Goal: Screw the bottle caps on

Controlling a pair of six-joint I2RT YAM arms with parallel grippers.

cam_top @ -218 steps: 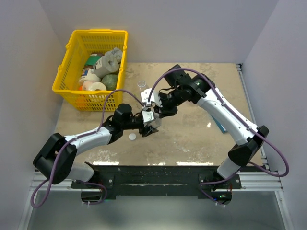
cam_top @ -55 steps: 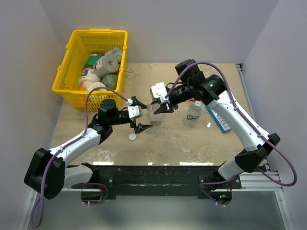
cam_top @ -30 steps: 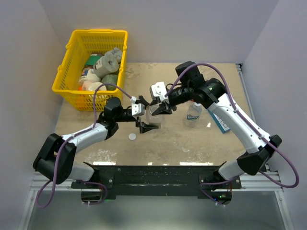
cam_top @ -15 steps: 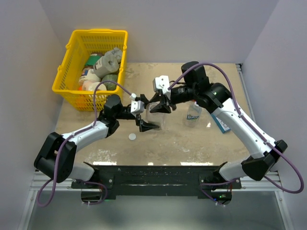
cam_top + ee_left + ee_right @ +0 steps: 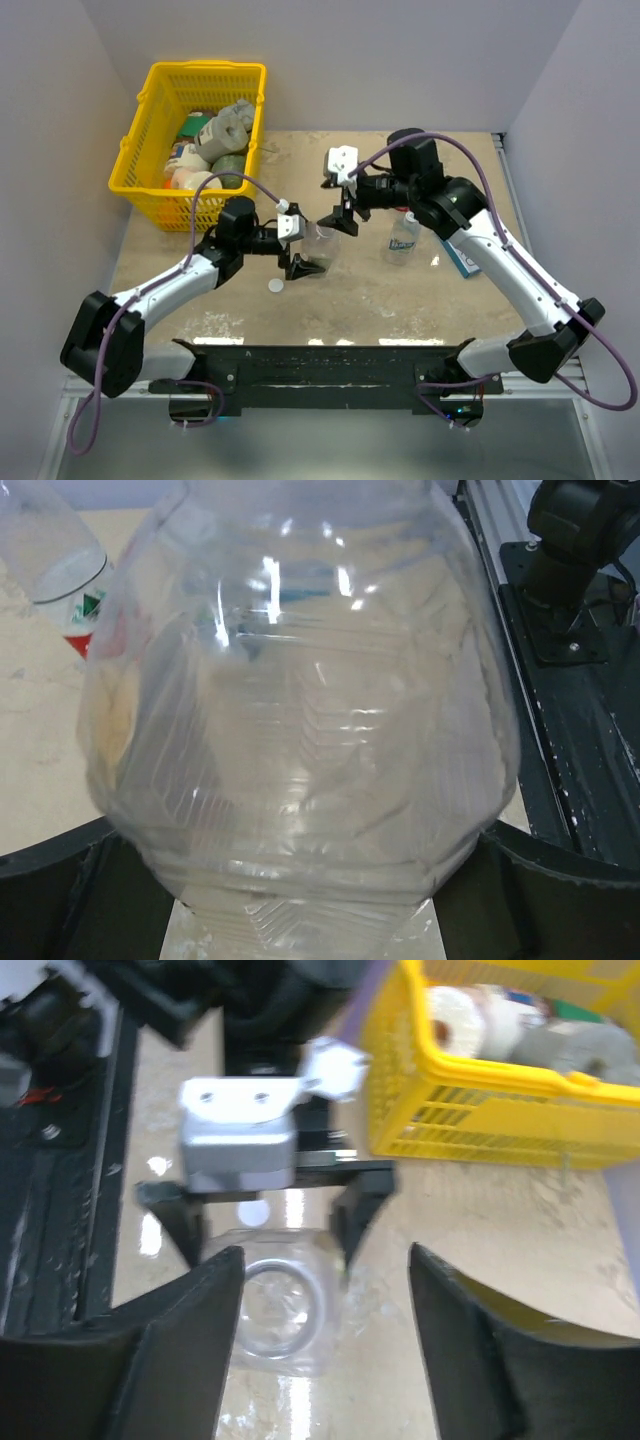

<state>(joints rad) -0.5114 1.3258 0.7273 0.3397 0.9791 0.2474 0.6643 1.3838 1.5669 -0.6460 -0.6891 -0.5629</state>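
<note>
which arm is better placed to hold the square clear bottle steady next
Left. The left gripper straddles the square bottle, a finger on each side, and already holds it up off the table. The right gripper hangs open above the bottle's mouth, not around it.

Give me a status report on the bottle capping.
Left gripper straddling square bottle, gripping it. Right gripper open above it. White cap loose on table. Nothing blocking.

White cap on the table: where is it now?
In the top view, the white cap lies on the table left of centre, just below the left hand and squarish bottle.
</note>
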